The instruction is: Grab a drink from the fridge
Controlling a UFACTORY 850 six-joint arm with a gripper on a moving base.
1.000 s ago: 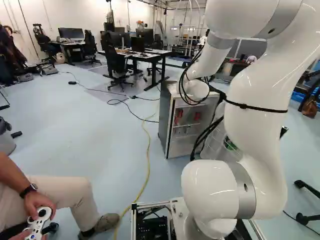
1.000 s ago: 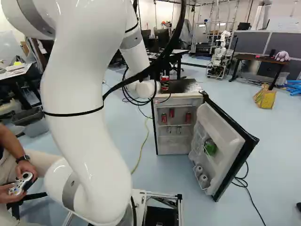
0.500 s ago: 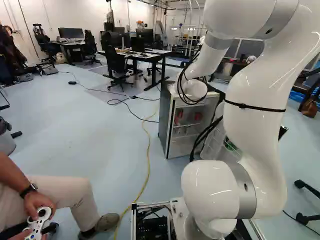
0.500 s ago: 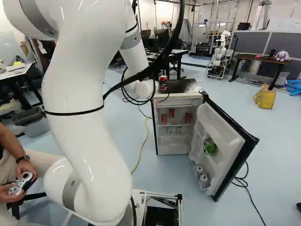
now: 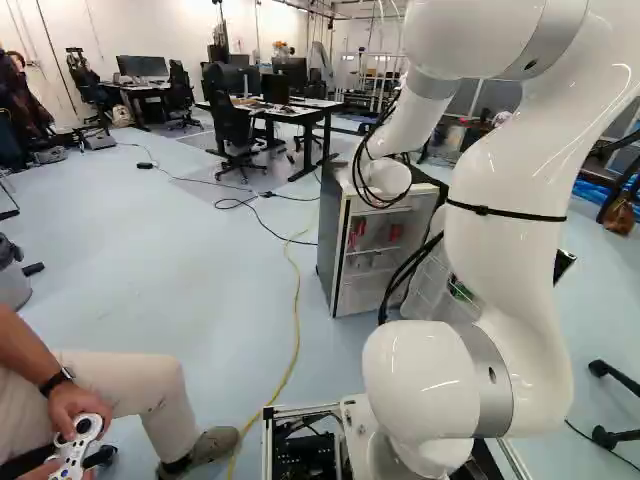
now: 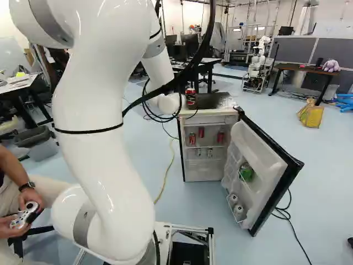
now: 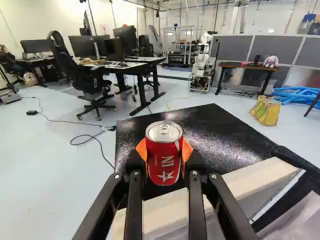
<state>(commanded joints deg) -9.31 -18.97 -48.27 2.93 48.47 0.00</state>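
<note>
Fingers (image 7: 187, 151) partly hidden behind clasped red can (image 7: 164, 155)

Smooth, glossy painted metal is shown on the drink can (image 7: 162, 167), and bare, shiny metal on its lid (image 7: 164, 131). A black, glossy finish with a speckled, rough-looking sheen is seen on the fridge top (image 7: 220, 127); smooth, pale plastic is shown inside the fridge door (image 6: 267, 160). The arm (image 6: 99, 154) is cased in glossy white, with satin metallic rings (image 5: 485, 380). Matt black is seen on the fingers (image 7: 134, 200), ribbed orange on their pads (image 7: 142, 149).
</note>
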